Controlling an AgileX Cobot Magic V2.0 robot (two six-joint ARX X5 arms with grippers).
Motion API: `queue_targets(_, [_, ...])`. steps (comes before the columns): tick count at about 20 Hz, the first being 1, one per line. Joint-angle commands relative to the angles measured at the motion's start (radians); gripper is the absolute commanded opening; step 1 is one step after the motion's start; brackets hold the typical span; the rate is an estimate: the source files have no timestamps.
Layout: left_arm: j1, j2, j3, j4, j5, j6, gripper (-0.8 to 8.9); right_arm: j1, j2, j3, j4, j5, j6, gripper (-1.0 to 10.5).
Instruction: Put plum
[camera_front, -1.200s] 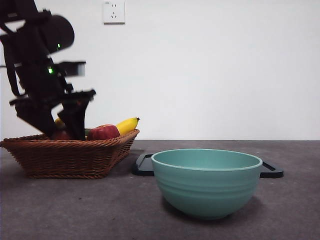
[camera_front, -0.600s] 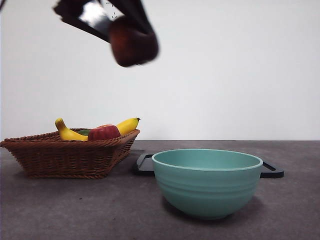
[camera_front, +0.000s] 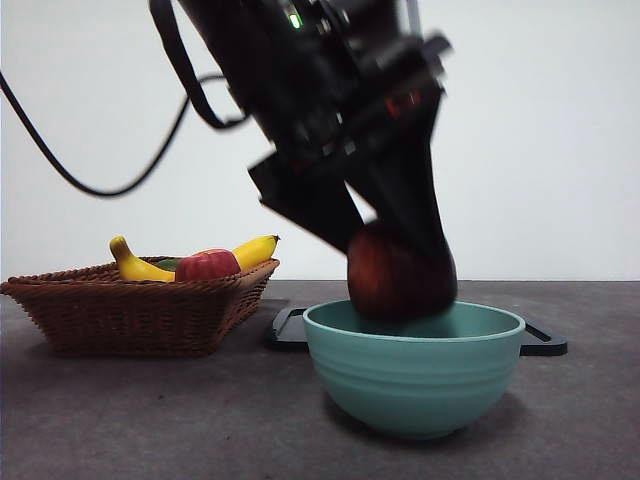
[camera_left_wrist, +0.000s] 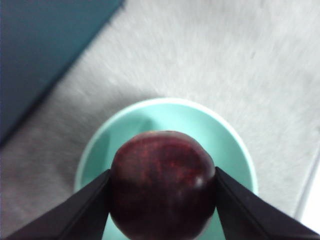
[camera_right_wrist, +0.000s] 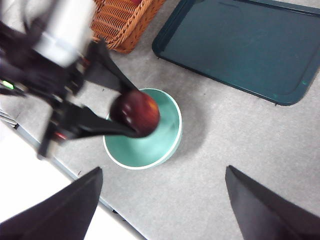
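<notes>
Front view: your left end effector (camera_front: 400, 285) has the plum (camera_front: 400, 272) pinched between its jaws, low over the bowl (camera_front: 413, 365), partly below the rim. You are in the placing step; the basket (camera_front: 135, 305) stands well apart.

Left wrist view: both jaws press the plum's (camera_left_wrist: 162, 184) sides, centred over the bowl (camera_left_wrist: 235, 150). Next, I judge, you lower a little, then let go.

Right wrist view: your right end effector (camera_right_wrist: 162, 205) waits, jaws spread wide and holding nothing, above the desk (camera_right_wrist: 240, 135).
</notes>
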Motion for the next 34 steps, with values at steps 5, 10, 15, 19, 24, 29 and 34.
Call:
queue_targets(5, [-0.027, 0.092, 0.018, 0.018, -0.058, 0.065, 2.35, 0.005, 0.005, 0.021, 0.008, -0.004, 0.007, 3.9])
queue_targets(10, [-0.029, 0.114, 0.018, 0.03, -0.059, 0.087, 2.5, 0.005, 0.005, 0.021, 0.008, -0.004, 0.007, 3.9])
queue_targets(15, [-0.036, 0.114, 0.018, 0.04, -0.059, 0.087, 3.53, 0.005, 0.005, 0.021, 0.008, -0.004, 0.007, 3.9])
queue_targets(19, [-0.037, 0.114, 0.018, 0.041, -0.059, 0.086, 3.52, 0.005, 0.005, 0.021, 0.008, -0.004, 0.007, 3.9])
queue_targets(24, [-0.037, 0.078, 0.019, 0.042, -0.059, 0.085, 3.51, 0.005, 0.005, 0.021, 0.008, -0.004, 0.007, 3.9])
queue_targets(29, [-0.013, -0.093, 0.019, 0.038, -0.06, 0.043, 3.51, 0.005, 0.005, 0.021, 0.01, -0.003, 0.007, 3.9])
queue_targets(34, [0.074, -0.31, 0.019, -0.033, -0.059, -0.017, 3.49, 0.005, 0.005, 0.021, 0.012, -0.004, 0.006, 3.9])
